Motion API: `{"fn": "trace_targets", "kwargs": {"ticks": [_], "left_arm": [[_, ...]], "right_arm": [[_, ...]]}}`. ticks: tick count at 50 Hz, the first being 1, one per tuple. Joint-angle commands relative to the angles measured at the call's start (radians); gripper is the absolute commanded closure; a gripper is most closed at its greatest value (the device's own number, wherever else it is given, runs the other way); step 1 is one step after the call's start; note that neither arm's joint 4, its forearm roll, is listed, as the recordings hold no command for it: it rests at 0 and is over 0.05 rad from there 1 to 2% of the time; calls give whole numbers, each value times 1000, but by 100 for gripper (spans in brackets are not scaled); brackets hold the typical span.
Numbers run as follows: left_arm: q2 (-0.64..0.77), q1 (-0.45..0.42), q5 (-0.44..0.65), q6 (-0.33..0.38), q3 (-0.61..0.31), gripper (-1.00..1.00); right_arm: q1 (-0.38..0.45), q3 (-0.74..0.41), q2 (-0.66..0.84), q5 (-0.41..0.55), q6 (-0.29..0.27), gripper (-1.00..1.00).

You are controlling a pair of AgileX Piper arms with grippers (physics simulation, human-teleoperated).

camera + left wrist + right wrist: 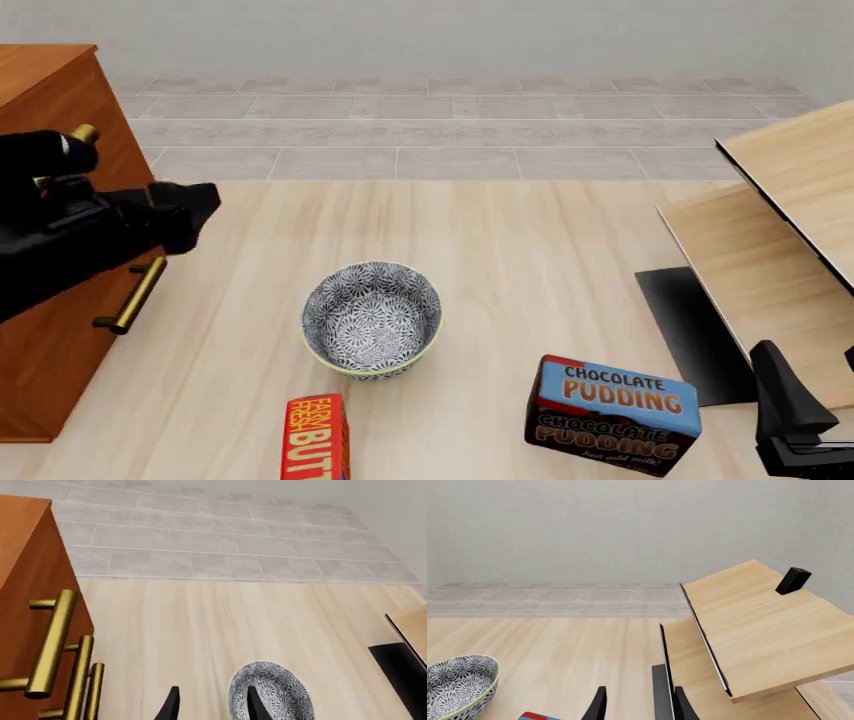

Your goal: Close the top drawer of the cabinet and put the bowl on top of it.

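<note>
The reddish-brown cabinet (pixel 47 80) stands at the table's left edge. In the left wrist view its top drawer (pixel 47 575) shows a brass bar handle (pixel 50 645), and the front looks level with the two drawers below. My left gripper (pixel 213 707) hangs open and empty just right of the cabinet's front, not touching it. The patterned bowl (pixel 371 318) sits upright on the table's middle and shows behind one left fingertip (pixel 255 706). My right gripper (pixel 640 707) is open and empty at the near right, far from the bowl (pixel 457 685).
A chocolate pudding box (pixel 614 415) lies right of the bowl. A red butter box (pixel 315 440) lies at the front edge. Pale wooden boards (pixel 787 230) with a black panel (pixel 687 335) fill the right side, close to my right finger (pixel 785 395).
</note>
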Motion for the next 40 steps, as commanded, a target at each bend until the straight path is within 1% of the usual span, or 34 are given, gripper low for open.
{"fn": "trace_targets", "kwargs": {"ticks": [1,2,3,6,7,9,10,12,13,16,18,19,21,22,23,28,32,33,34,36,40], "left_arm": [[101,-48,93,-1,-84,-100],[114,-53,101,-8,-91,-100],[133,-61,115,8,-103,-100],[146,-70,130,4,-117,-100],[158,-94,134,14,-128,-100],[146,-83,163,12,-150,-100],[160,-107,181,-14,-163,-100],[170,-117,194,-21,-168,-100],[164,-116,209,-8,-176,-100],[176,-127,227,-10,-185,-100],[177,-121,227,1,-190,-100],[180,-120,231,-2,-197,-100],[201,-133,237,-36,-198,-100],[201,-133,237,-36,-198,-100],[223,-141,235,-63,-193,-100],[239,-138,223,-58,-199,-100],[257,-141,216,-77,-202,-100],[264,-137,211,-72,-200,-100],[260,-110,208,-47,-200,-100],[279,-121,196,-76,-197,-100],[300,-122,175,-80,-185,-100]], "right_arm": [[0,1,-1,-1,0,-100],[0,1,-1,-1,0,-100],[0,1,-1,-1,0,-100],[0,1,-1,0,0,-100],[0,1,-1,0,0,-100],[0,1,-1,0,0,-100],[-1,1,-1,0,0,-100],[0,1,-1,0,0,-100],[0,1,-1,0,0,-100],[0,1,-1,-1,0,-100],[0,1,-1,0,0,-100],[0,1,-1,-1,0,-100],[0,1,-1,0,0,-100],[0,1,-1,0,0,-100],[0,1,-1,-1,0,-100],[0,1,-1,-1,0,-100],[0,1,-1,-1,0,-100],[0,1,-1,0,0,-100],[0,1,-1,-1,0,-100],[0,1,-1,-1,0,-100],[0,1,-1,-1,0,-100]]}}
